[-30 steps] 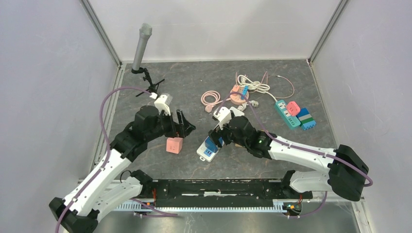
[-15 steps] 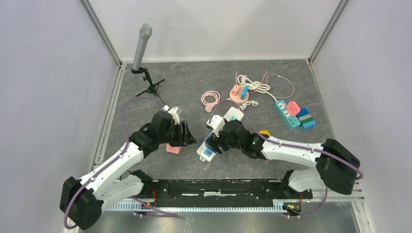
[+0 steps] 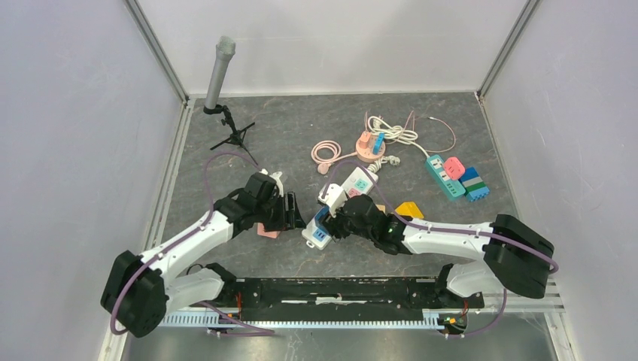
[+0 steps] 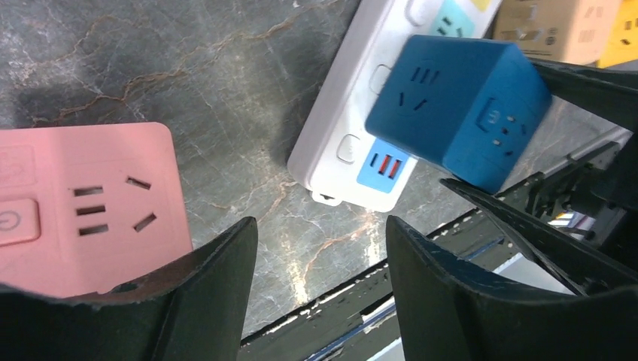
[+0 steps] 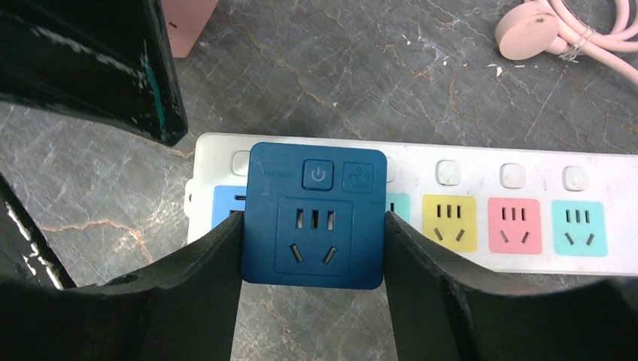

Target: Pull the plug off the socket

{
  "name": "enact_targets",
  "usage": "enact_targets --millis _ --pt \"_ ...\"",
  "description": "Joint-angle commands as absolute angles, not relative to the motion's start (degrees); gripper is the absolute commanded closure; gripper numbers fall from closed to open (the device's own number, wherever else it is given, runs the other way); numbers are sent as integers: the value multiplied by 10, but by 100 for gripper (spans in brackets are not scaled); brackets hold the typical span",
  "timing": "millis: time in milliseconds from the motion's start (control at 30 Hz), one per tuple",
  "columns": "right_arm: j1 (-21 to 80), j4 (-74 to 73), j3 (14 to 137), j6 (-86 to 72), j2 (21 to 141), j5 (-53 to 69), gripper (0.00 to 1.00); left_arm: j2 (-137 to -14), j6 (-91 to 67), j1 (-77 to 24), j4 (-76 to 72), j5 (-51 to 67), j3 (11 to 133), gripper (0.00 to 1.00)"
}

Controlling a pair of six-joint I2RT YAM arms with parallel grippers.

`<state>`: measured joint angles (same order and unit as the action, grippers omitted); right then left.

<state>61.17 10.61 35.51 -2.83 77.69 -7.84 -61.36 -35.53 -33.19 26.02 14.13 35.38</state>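
Table [image 3: 301, 128]: white strip [image 3: 353, 183] lies mid-table, running 7 to 1 o'clock. Right gripper [image 5: 312, 226] clamped on blue plug [image 5: 314, 214], fingers against both its sides. Plug sits on strip's 7 o'clock end. Left gripper [image 4: 317, 226] jaws apart over bare table. Pink cube [image 4: 83, 203] at plug's 9 o'clock.

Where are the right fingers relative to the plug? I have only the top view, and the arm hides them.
Observer: Right wrist view: the right fingers touch the plug on two opposite sides.
Operator: Is it seated in the strip?
Observer: It sits on the strip near one end; the yellow, pink and teal sockets beside it are free.
Operator: And the left fingers?
Observer: Left wrist view: the left fingers stand open over bare table; the pink cube lies by one finger, not between them.
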Motion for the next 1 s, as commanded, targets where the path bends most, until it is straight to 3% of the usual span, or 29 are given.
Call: enact_targets --millis 0,233,300,433,600,700,967 --pt "620 171 363 -75 780 -112 59 -660 -376 -330 274 155 382 33" --pt "620 212 352 -120 774 -125 58 -739 -382 -331 285 154 419 39" --pt "620 205 353 -126 780 -133 54 -759 -387 -330 274 168 423 40" --pt "620 182 357 -145 783 -149 36 -791 -388 -331 281 160 434 43" --pt "620 168 364 -141 800 -134 24 -807 -392 -330 278 147 434 45" --pt "620 155 378 -126 821 -119 23 -811 -392 -330 279 135 431 46" --pt "620 122 407 -103 842 -127 36 -817 -376 -333 281 124 417 51"
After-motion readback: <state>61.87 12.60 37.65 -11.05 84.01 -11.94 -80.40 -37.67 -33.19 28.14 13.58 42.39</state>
